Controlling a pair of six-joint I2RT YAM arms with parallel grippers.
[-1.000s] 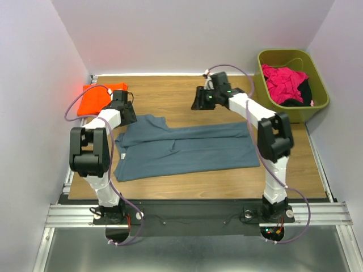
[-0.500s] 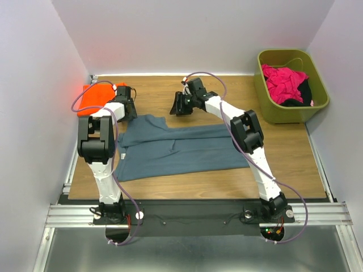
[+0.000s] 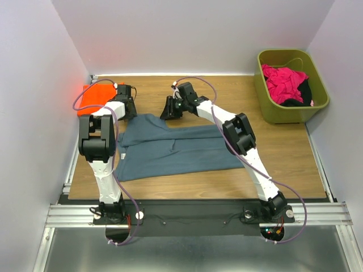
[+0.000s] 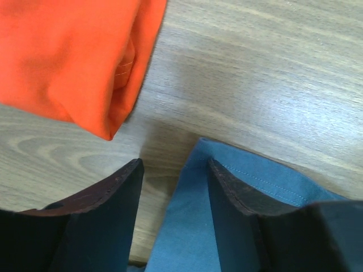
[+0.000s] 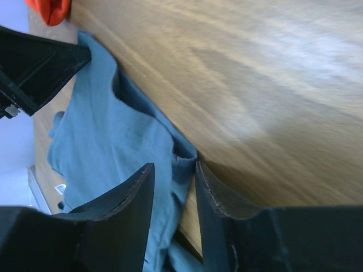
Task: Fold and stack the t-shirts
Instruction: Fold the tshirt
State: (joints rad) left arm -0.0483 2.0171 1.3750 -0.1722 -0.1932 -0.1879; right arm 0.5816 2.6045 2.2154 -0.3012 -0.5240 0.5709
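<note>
With the orange t-shirt (image 3: 93, 100) laid folded at ten o'clock, the blue-grey t-shirt (image 3: 181, 148), part-folded at centre, is straddled at its twelve o'clock edge by the left gripper (image 4: 174, 168) and right gripper (image 5: 174, 168), fingers parted, nothing clamped; folding and stacking are judged outstanding.

Orange t-shirt (image 3: 88, 105) partly behind the left arm (image 3: 97, 141), its bulk beyond the left wrist view's upper edge.
</note>
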